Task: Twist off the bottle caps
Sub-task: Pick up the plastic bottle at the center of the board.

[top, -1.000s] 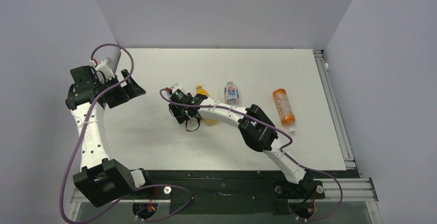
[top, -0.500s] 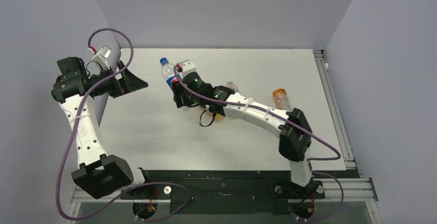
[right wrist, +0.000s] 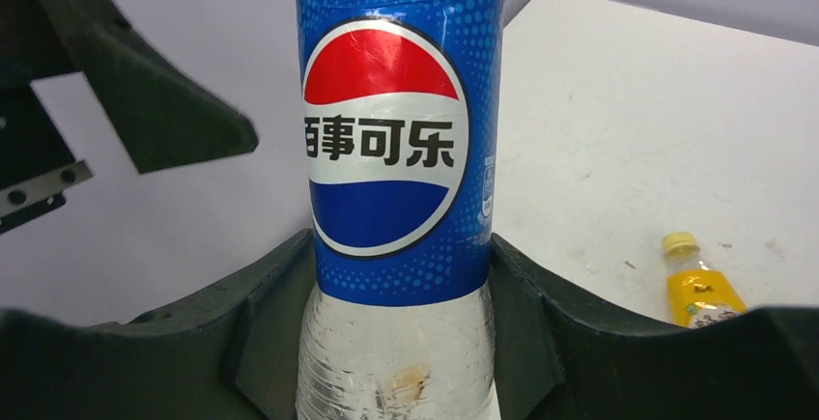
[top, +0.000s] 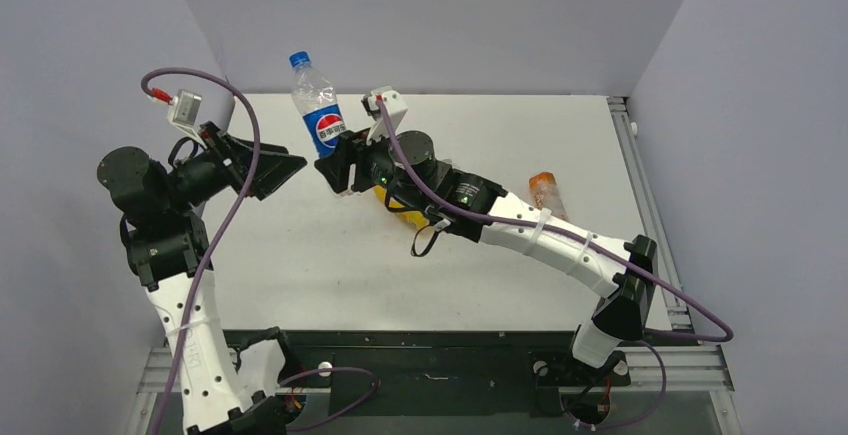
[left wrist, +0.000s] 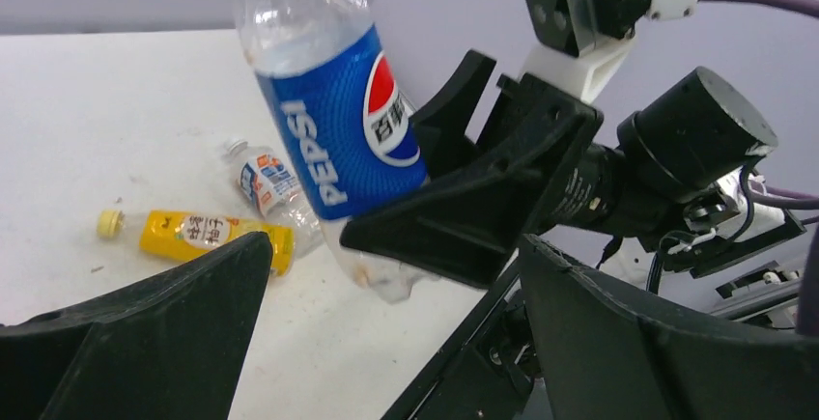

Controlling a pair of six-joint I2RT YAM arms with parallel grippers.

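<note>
White counter (top: 300, 275), matte, faint scuffs and specks on surface. Three plain pale lilac-grey walls enclose it: back wall (top: 440, 15), left wall (top: 70, 75), right wall (top: 760, 155), meeting at sharp corners. Aluminium rail (top: 655, 225) along counter's right edge. Black strip (top: 440, 347) and metal frame (top: 690, 363) along near edge. Light even, diffuse, shadows soft

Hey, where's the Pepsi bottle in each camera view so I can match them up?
Top external: Pepsi bottle, upper centre-left, held by the right gripper.
Left wrist: upper centre, tilted.
Right wrist: centre, between its fingers.
Shared landmark: yellow juice bottle lying on the table, showing in both wrist views.
</note>
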